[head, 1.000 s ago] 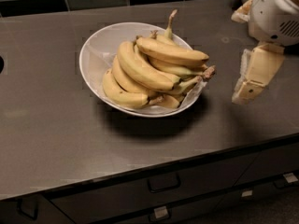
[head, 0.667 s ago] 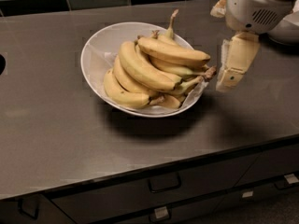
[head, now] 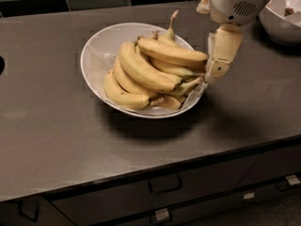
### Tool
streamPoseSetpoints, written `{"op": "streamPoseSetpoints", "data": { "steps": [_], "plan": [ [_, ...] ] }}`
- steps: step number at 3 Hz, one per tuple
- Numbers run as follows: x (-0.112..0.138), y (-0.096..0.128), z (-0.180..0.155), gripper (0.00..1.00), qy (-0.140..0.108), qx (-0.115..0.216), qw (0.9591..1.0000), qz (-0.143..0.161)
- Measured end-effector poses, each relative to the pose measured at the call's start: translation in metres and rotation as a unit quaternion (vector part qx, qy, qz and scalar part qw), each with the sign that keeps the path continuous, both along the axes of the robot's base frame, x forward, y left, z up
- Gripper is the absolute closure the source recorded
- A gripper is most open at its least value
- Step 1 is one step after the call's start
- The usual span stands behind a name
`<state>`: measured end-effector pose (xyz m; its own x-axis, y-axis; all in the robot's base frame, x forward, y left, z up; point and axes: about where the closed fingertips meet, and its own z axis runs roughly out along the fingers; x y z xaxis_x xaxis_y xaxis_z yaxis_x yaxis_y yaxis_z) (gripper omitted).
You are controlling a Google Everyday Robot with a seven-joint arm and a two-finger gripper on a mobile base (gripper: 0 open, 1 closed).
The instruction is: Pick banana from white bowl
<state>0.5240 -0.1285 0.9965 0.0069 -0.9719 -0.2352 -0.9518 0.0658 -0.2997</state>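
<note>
The white bowl (head: 96, 48) is wide and shallow and stands on the dark countertop, left of centre. It holds a pile of several yellow bananas. The banana (head: 171, 53), long and nearly straight, lies on top of the pile with one end pointing right. My gripper (head: 212, 76) hangs down from the white wrist at the bowl's right rim, right beside that end of the banana and the brownish stems below it. I cannot tell whether it touches them.
A second white bowl (head: 282, 20) with something in it stands at the far right back, close behind my arm. The counter's front edge (head: 155, 173) runs above dark drawers with handles. Dark tiles line the back wall.
My gripper has moved left and back from the open counter right of the bowl to the bowl's right rim. The bananas and bowl have not moved.
</note>
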Motion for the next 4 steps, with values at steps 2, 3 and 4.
{"op": "streamPoseSetpoints", "data": {
  "steps": [2, 3, 4],
  "plan": [
    [0.003, 0.014, -0.007, 0.1, 0.019, -0.001, 0.9997, 0.015],
    [0.003, 0.029, -0.009, 0.28, 0.036, -0.007, 0.9989, 0.03],
    [0.007, 0.044, -0.012, 0.32, 0.047, -0.011, 0.9979, 0.044]
  ]
}}
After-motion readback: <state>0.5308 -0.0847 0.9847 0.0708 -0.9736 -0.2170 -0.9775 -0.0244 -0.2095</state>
